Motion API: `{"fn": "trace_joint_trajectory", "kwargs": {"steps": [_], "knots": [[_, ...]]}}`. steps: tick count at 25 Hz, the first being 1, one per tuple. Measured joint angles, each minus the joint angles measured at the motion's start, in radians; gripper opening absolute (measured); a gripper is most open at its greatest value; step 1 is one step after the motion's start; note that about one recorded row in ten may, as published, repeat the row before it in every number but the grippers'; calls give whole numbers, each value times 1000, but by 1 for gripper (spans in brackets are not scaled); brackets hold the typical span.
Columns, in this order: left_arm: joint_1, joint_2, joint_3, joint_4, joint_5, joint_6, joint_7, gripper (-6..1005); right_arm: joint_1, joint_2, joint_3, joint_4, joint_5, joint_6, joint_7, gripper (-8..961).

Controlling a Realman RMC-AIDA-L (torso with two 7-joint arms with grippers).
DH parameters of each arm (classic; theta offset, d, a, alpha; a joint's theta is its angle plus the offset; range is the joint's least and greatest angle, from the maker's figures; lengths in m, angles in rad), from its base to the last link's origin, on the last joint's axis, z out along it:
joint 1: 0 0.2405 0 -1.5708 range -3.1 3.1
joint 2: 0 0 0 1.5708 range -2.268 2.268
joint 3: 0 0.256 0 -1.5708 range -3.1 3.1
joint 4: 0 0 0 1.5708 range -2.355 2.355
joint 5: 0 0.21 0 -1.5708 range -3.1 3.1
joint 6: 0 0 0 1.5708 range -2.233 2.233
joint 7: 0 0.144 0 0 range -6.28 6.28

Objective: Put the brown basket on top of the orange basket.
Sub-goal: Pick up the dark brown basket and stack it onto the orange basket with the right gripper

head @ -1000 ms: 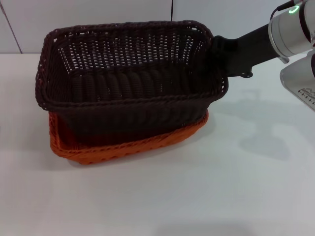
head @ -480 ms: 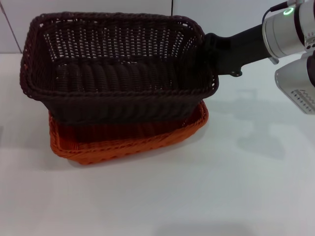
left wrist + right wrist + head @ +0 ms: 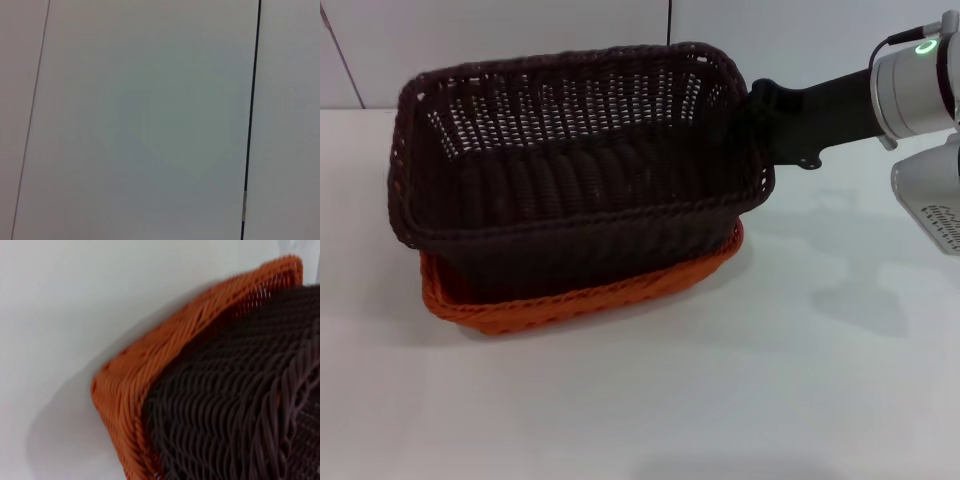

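Over the orange basket [image 3: 570,295], fingers-held brown basket [image 3: 570,190].

Brown basket [image 3: 570,180], orange basket [image 3: 570,295]: woven wicker-look; table [image 3: 770,380] smooth matt.

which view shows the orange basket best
The head view: the orange basket shows its full front rim under the brown basket. The right wrist view shows only two corners; the left wrist view shows none.
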State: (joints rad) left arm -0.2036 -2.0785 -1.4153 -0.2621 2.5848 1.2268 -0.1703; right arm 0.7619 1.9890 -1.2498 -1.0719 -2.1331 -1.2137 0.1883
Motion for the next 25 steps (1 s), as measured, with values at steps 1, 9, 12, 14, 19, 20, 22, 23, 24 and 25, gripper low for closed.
{"fn": "trace_joint_trajectory", "kwargs": {"steps": [1, 9, 12, 14, 19, 20, 22, 23, 24, 25], "knots": [[-1, 0, 0, 0, 0, -1, 0, 770, -5, 0, -7, 0, 5, 16, 2, 180], [-8, 3, -3, 0, -10, -3, 0, 770, -34, -1, -72, 11, 29, 110, 37, 405], [-8, 3, -3, 1, -21, -4, 0, 770, -44, -4, -96, 15, 29, 142, 49, 526], [-8, 3, -3, 2, -26, -4, 0, 770, -49, -4, -97, 10, 29, 143, 50, 577], [-5, 5, -2, 3, -38, -4, 0, 770, -92, 4, -89, -73, 28, 134, 94, 653], [-4, 6, -2, 3, -39, -5, 0, 770, -92, 4, -89, -73, 28, 134, 94, 653], [-5, 6, -2, 4, -39, -5, 0, 770, -119, 13, -87, -126, 0, 121, 142, 653], [-5, 6, -2, 4, -40, -6, 0, 770, -119, 13, -87, -126, 0, 121, 142, 654], [-6, 7, -2, 4, -40, -6, 0, 770, -127, 16, -87, -143, -19, 119, 164, 654], [-7, 8, -3, 5, -40, -6, 0, 770, -134, 19, -87, -158, -31, 119, 180, 654]]}}
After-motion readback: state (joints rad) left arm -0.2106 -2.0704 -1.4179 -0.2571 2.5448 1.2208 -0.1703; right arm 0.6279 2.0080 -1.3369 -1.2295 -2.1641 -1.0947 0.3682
